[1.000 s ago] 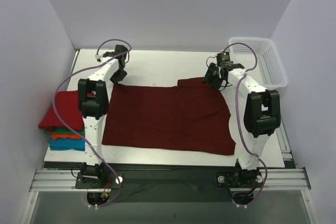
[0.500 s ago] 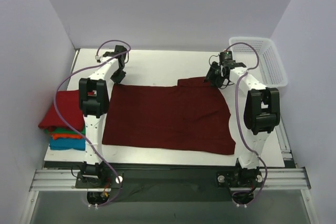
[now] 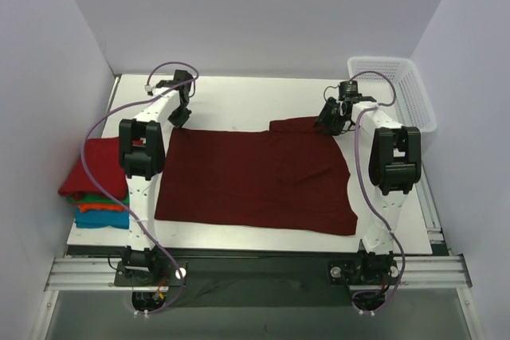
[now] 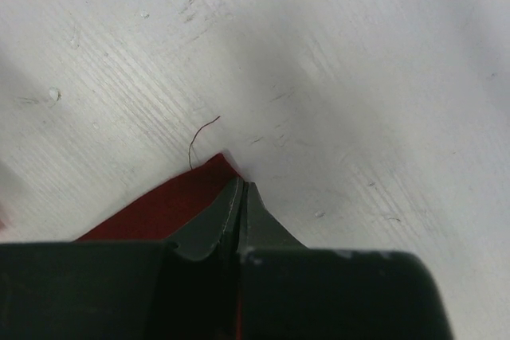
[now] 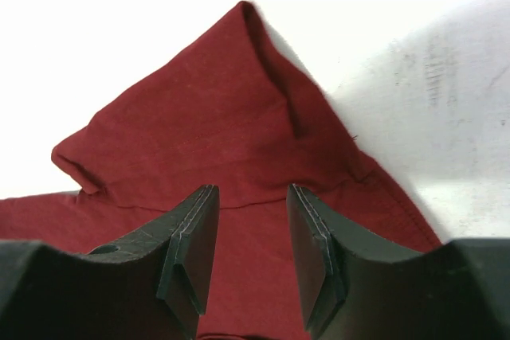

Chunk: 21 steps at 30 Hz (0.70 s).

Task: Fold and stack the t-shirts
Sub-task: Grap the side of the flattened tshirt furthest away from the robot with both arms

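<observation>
A dark maroon t-shirt (image 3: 255, 177) lies spread flat on the white table (image 3: 255, 97). My left gripper (image 3: 181, 117) is at its far left corner. In the left wrist view the jaws (image 4: 241, 185) are shut, with the shirt's corner (image 4: 159, 212) pinched between them. My right gripper (image 3: 328, 119) is at the shirt's far right, over a folded-in sleeve. In the right wrist view it (image 5: 251, 232) is open just above the maroon cloth (image 5: 207, 125). A stack of folded t-shirts (image 3: 96, 185) sits at the left edge, red on top of green, orange and blue.
A white mesh basket (image 3: 398, 93) stands at the far right corner of the table. Purple cables loop over both arms. White walls close in the left, back and right sides.
The right arm has shifted slightly, its gripper staying over the shirt's far right sleeve. The left gripper has barely moved at the far left corner. The shirt lies as before.
</observation>
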{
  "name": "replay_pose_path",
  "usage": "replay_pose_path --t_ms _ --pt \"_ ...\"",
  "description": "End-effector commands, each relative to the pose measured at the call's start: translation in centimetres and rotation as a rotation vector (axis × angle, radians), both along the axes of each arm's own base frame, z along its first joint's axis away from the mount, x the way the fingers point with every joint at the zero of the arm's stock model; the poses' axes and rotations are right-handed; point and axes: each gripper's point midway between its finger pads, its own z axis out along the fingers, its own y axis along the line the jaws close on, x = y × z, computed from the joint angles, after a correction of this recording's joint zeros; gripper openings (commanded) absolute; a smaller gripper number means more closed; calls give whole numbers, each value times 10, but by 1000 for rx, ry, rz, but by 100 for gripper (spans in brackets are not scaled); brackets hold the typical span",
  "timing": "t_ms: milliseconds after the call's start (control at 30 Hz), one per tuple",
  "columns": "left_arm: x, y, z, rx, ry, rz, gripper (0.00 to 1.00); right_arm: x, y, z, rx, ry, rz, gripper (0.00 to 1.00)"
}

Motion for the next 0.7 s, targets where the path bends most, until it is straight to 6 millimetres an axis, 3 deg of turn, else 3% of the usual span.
replay_pose_path --t_ms 0,200,333,533,667 --pt "1 3 12 -15 -30 -7 6 10 0 18 22 -37 -1 40" --pt "-1 9 33 6 -59 17 45 9 1 23 30 -53 -2 40" --pt "-4 12 37 22 -50 26 56 8 2 23 35 -55 -2 40" --pt "-9 14 40 33 -45 51 58 6 4 22 46 -54 1 40" --pt "-3 12 54 20 -109 39 66 5 4 24 46 -60 3 40"
